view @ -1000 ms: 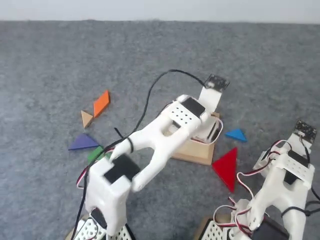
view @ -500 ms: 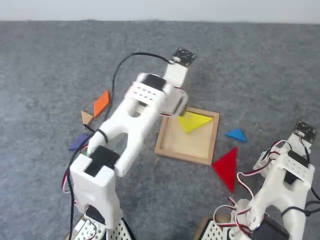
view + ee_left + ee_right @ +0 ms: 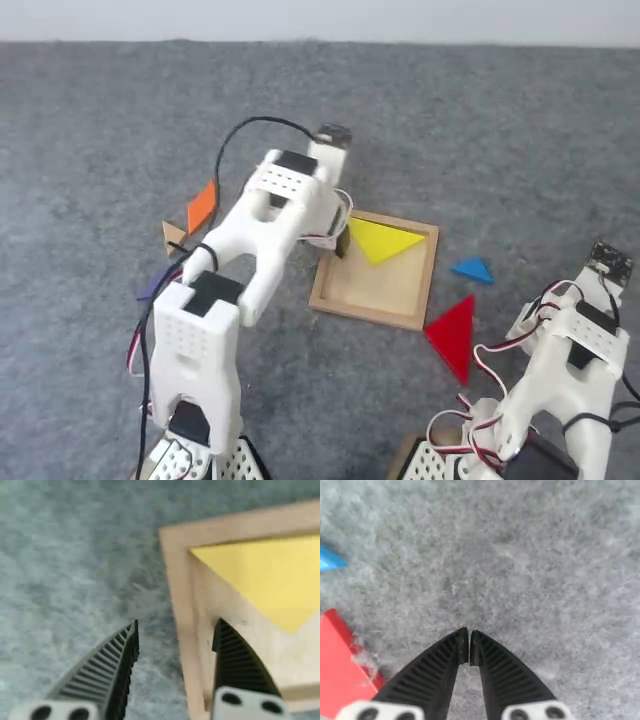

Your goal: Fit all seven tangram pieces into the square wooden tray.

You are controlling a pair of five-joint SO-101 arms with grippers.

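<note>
Meeting pale wall, grey fuzzy carpet

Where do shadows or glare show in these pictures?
High view: soft, even light, no glare on the yellow triangle or tray. Left wrist view: faint shade along the tray's inner wall, near the open left pincer. Right wrist view: evenly lit carpet, no hard shadow under the shut right pincer.

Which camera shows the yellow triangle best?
The high view: the whole yellow triangle lies in the wooden tray. The left wrist view catches one cropped part; the right wrist view faces carpet elsewhere.
</note>
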